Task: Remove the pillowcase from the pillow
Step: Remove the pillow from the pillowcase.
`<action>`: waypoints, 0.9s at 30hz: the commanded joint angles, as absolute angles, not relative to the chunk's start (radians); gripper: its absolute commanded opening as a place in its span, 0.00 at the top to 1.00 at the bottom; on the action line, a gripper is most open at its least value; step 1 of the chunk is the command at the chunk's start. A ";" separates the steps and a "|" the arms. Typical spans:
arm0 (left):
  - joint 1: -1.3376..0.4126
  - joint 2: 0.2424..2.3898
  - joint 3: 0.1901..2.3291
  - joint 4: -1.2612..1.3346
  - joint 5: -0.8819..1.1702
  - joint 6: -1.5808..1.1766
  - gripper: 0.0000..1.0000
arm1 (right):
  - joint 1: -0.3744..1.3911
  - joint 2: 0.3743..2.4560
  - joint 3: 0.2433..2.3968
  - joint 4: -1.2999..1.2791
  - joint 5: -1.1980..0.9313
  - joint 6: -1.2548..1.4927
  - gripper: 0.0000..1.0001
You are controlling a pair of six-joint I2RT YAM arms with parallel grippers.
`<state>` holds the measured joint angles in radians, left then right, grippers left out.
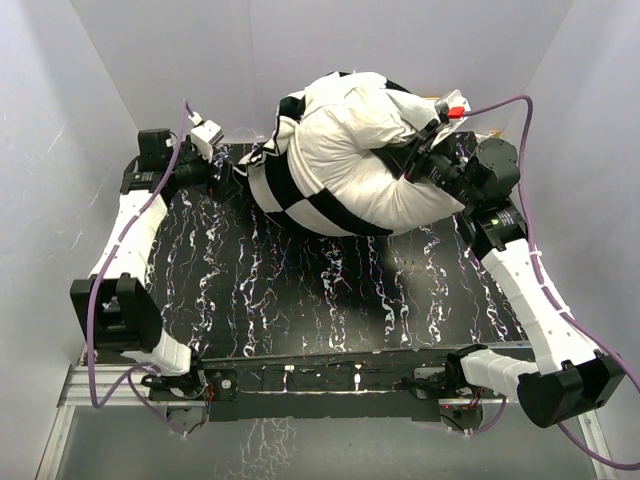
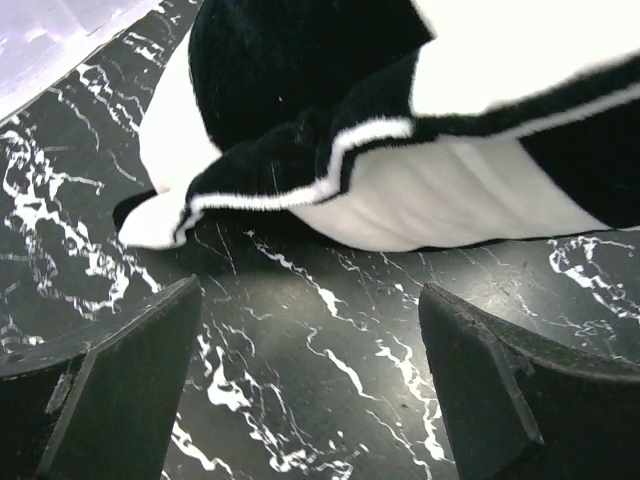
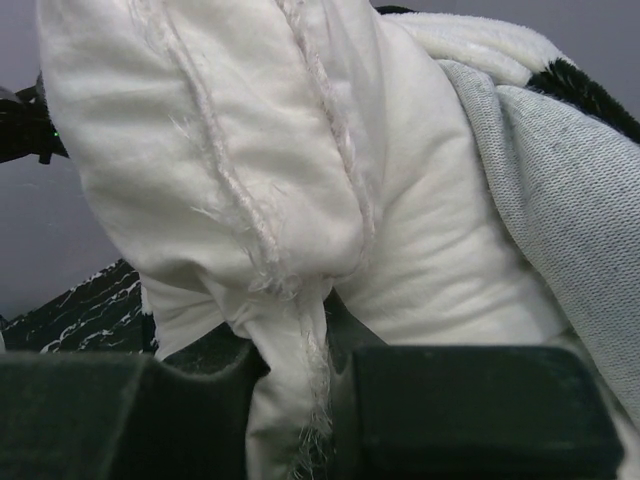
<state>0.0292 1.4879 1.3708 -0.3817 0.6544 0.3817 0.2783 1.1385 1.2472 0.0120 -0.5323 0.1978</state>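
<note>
Plush black-and-cream checkered pillowcase (image 1: 285, 190), partly off plump white pillow (image 1: 360, 130) on far side of black marbled table (image 1: 300, 290); right gripper (image 3: 300, 420) pinches pillow seam, left gripper (image 2: 310, 400) gapes empty beside pillowcase hem: advise clamping hem, then drawing apart.

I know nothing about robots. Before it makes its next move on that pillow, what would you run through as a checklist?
1. Right gripper clamped on the pillow: ok, white fabric is pinched between its fingers.
2. Left gripper holding the pillowcase: not ok, it is open, with the cover just ahead.
3. Pillow partly out: ok, much white shows, but checkered cloth wraps its left end.
4. Path from left gripper to cover: ok, only bare table between.
5. Firmness of the right grip: cannot tell.
</note>
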 commanded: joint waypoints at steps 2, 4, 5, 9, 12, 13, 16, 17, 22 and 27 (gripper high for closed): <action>0.012 1.579 1.450 -0.376 0.770 0.513 0.13 | 0.265 1.119 1.237 0.009 -0.544 0.239 0.92; 0.006 1.603 1.429 -0.289 0.725 0.495 0.13 | 0.265 1.119 1.234 0.009 -0.581 0.239 0.92; 0.005 1.615 1.429 -0.258 0.718 0.484 0.14 | 0.265 1.120 1.233 0.009 -0.601 0.240 0.92; -0.021 1.681 1.460 -0.274 0.725 0.539 0.21 | 0.265 1.125 1.215 0.024 -0.668 0.262 0.92; -0.058 1.705 1.470 -0.251 0.727 0.548 0.35 | 0.265 1.127 1.205 0.046 -0.703 0.288 0.92; -0.069 1.712 1.482 -0.249 0.729 0.547 0.44 | 0.265 1.127 1.203 0.055 -0.712 0.297 0.92; -0.094 1.737 1.544 -0.300 0.755 0.544 0.88 | 0.264 1.124 1.204 0.091 -0.721 0.345 0.92; -0.094 1.733 1.559 -0.302 0.754 0.532 1.00 | 0.264 1.124 1.205 0.106 -0.715 0.372 0.92; -0.062 1.577 1.608 -0.186 0.631 0.413 1.00 | 0.255 1.155 1.285 0.129 -0.638 0.567 0.92; -0.005 1.675 2.196 -0.531 0.560 0.346 1.00 | 0.253 1.216 1.524 -0.056 -0.478 0.696 0.92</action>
<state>-0.0460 1.7149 1.7058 -0.4046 0.5987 0.4168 0.2584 1.1931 1.3277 0.0341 -0.6422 0.5114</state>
